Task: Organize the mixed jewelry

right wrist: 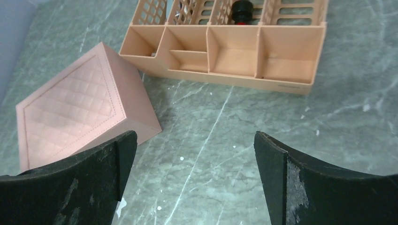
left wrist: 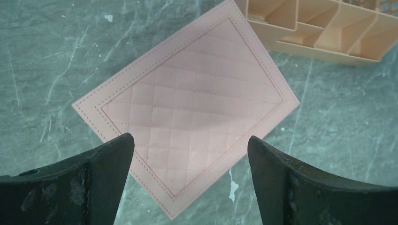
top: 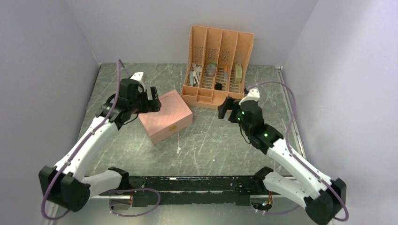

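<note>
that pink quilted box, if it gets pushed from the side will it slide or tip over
The pink quilted box sits low, broad and flat on the table, so it would probably slide rather than tip or roll. Its straight edges and crisp corners suggest stiff walls, though the stitched covering may give slightly. That smooth covering could be slippery to grip.

Two white arms (top: 89, 140) with chunky black joints (top: 65, 187). Thin purple cables (top: 43, 206) looping beside. Tiny green lights (top: 266, 135) on the right arm (top: 295, 161). Black fingers (left wrist: 94, 187), scratched and dusty grey.
</note>
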